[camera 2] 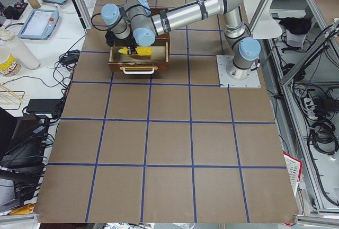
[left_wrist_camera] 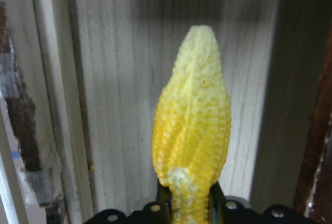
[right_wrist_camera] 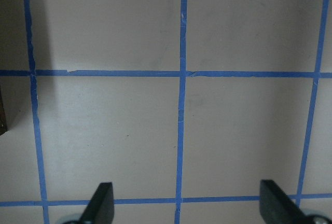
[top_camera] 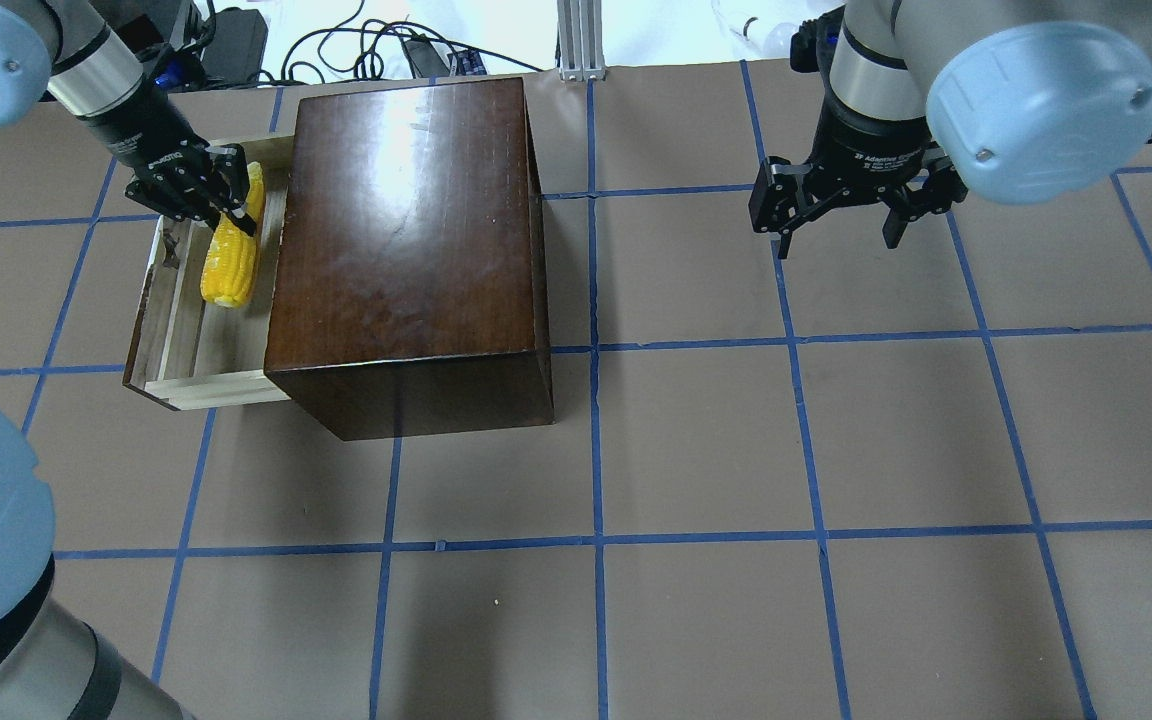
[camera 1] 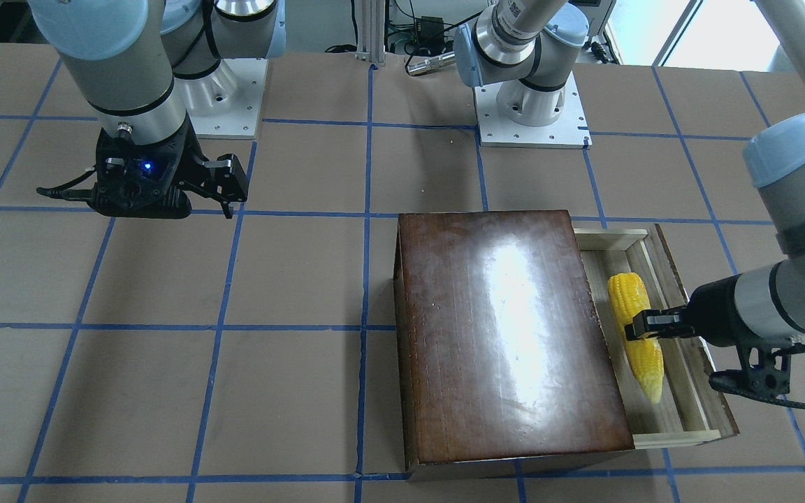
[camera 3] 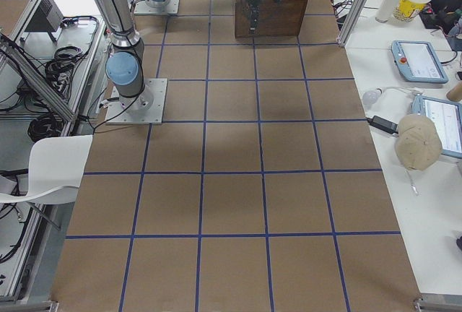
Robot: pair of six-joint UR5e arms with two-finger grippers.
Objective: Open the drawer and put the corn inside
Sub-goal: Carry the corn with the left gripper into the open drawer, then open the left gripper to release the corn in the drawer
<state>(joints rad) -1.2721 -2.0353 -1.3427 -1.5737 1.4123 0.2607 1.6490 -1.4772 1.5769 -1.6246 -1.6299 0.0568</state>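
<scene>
**Corn in the open drawer, left end effector clamped on it**

In the overhead view we see the drawer (top_camera: 216, 388) pulled out of the dark-brown box (top_camera: 406, 230) on the box's 9 o'clock side. Its pale wooden floor and walls are exposed. The corn (top_camera: 228, 265) lies lengthwise inside the drawer, just beside the box, with its pointed tip toward 12 o'clock and its blunt end toward 6 o'clock.

The left end effector (top_camera: 239, 215) comes in from 10 o'clock and is closed narrowly on the corn, with a finger on either side of the cob. In the left wrist view the cob rises toward 12 o'clock from between the two fingers, with the drawer's pale floor behind it. We cannot tell whether the corn rests on that floor or hangs just above it.

The right end effector (top_camera: 836, 242) hovers over the bench (top_camera: 696, 440) at 3 o'clock from the box and well apart from it, fingers pointing down. Its fingers are spread wide. In the right wrist view the two fingertips sit at 7 and 5 o'clock, with only the brown surface and the blue tape lines (right_wrist_camera: 181, 130) between them.
</scene>
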